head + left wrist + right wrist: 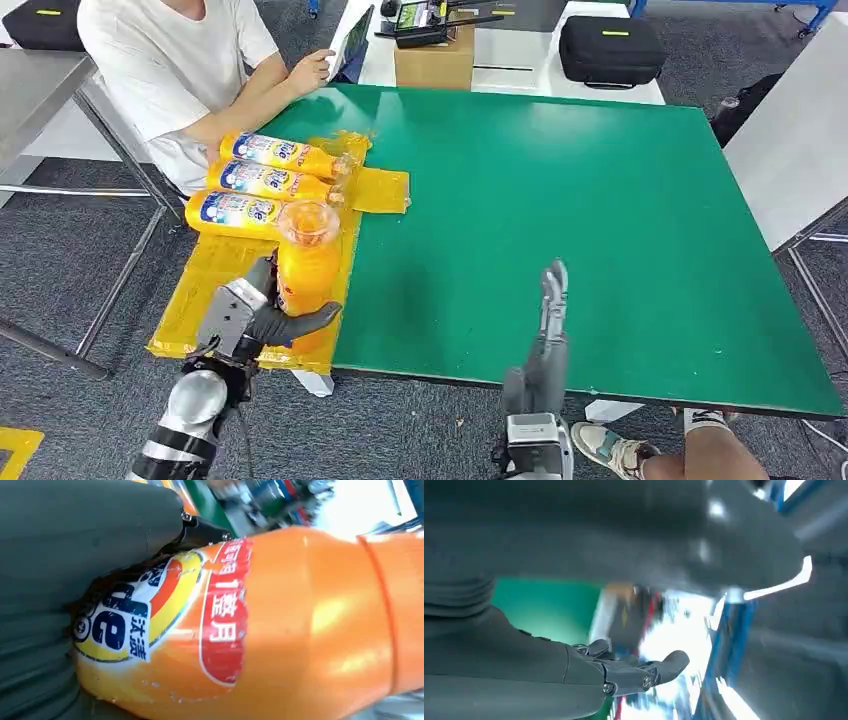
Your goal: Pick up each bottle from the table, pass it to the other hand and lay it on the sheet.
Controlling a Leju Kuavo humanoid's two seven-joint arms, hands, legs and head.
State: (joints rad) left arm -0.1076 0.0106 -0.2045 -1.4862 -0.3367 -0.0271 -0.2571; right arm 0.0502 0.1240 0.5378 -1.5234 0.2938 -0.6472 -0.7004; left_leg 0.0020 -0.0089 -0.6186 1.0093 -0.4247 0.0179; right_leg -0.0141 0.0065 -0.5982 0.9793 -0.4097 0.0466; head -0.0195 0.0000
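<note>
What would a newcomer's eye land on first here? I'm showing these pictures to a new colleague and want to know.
First the bright orange bottle gripped upright in the left hand over the yellow sheet at the table's near left corner. Next, three more bottles lying side by side on that sheet, close to a seated person in a white shirt. The right hand reaches empty over the green table.

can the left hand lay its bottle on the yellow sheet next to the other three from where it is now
Probably yes. The left hand holds the orange bottle upright right over the yellow sheet, with bare sheet just short of the three lying bottles. It must tip it over first.
</note>
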